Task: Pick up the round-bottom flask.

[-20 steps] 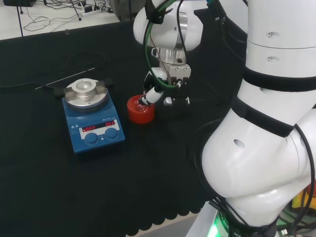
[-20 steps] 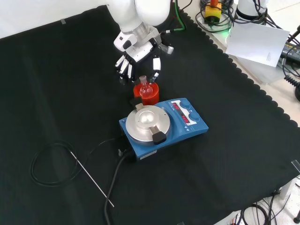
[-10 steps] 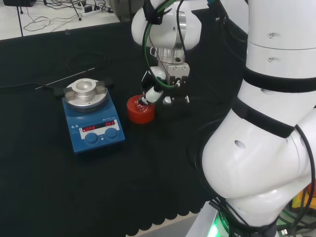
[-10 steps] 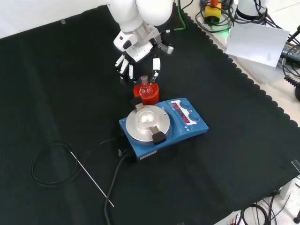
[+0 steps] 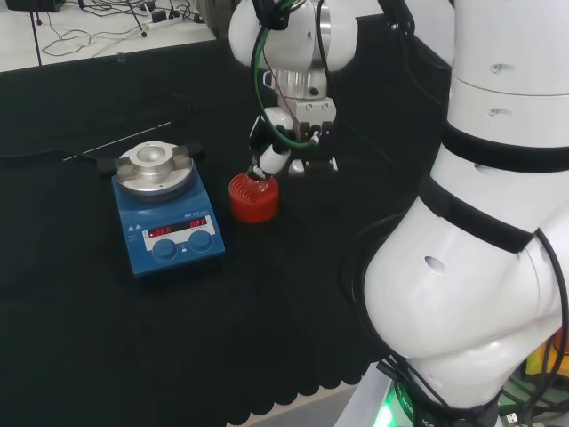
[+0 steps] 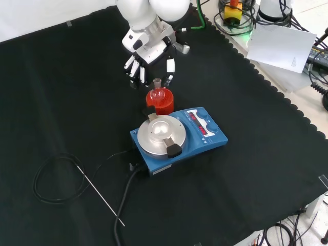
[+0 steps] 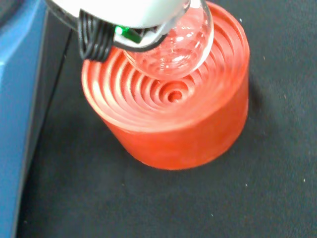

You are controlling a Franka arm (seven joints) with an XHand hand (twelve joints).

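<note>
In the front view, a thin metal rod (image 6: 100, 195) and a looped black cable (image 6: 55, 180) are being seen lying nearest on the black-clothed table (image 6: 246, 169), well apart from the rest. Beyond them, a blue stirrer plate (image 6: 177, 139) with a round metal top is being shown, and just behind it a red ribbed stand (image 6: 160, 103) is being seen close by. In the wrist view, the round-bottom flask (image 7: 181, 44) is being held just above the stand's ringed hollow, apparently clear of it, though contact cannot be ruled out. Its neck is being pinched by the robot hand (image 6: 148, 59), whose fingers (image 6: 170, 66) are being curled down around it from above. Farthest back, white arm links (image 6: 148, 10) are being shown.
</note>
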